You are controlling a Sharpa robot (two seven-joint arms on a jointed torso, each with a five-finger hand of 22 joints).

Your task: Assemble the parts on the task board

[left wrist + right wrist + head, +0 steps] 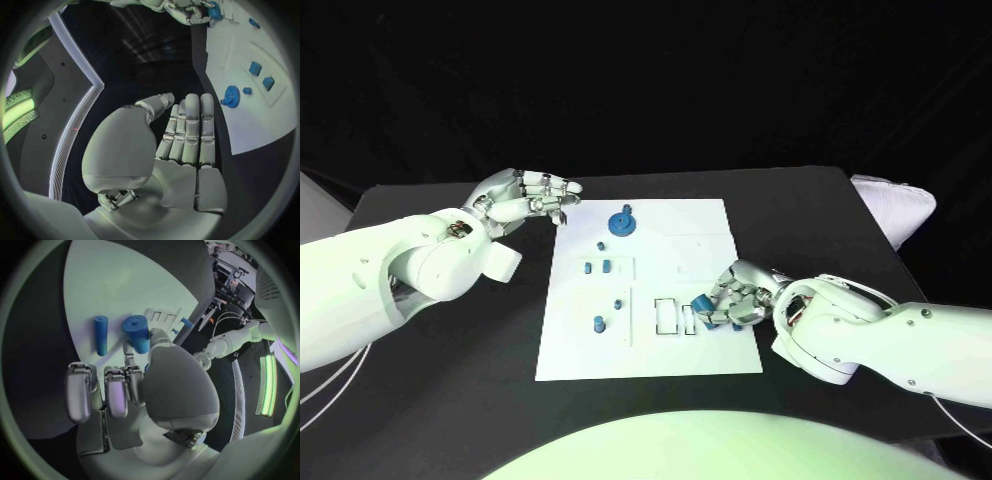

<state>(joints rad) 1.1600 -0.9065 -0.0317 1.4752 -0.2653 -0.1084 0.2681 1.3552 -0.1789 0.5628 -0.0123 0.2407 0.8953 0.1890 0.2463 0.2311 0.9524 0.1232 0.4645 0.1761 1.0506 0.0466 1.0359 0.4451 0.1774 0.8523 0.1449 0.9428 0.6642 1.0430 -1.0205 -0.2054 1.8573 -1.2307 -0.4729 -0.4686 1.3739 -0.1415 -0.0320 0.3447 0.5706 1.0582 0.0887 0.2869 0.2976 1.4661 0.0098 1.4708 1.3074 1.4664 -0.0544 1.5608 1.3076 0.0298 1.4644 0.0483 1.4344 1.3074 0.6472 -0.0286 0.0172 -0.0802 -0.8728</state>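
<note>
The white task board (pixel 661 350) lies in the middle of the black table. My right hand (pixel 740 295) rests over the board's right edge and pinches a short blue cylinder (pixel 137 333) between thumb and finger, beside the rectangular slots (pixel 668 317). A second, thinner blue cylinder (pixel 100 335) lies flat on the board (pixel 112 285) just beyond the fingers. A blue round part (pixel 623 222) sits near the board's far edge, and it shows again as the blue round part (pixel 230 96) in the left wrist view. My left hand (pixel 524 197) hovers off the board's far left corner, holding nothing, fingers (pixel 190 130) straight and side by side.
Small blue parts (pixel 596 266) sit in a recess on the board's left half, with another blue part (pixel 599 323) nearer me. A white object (pixel 899 205) lies at the table's right edge. Bare black table (pixel 444 400) surrounds the board.
</note>
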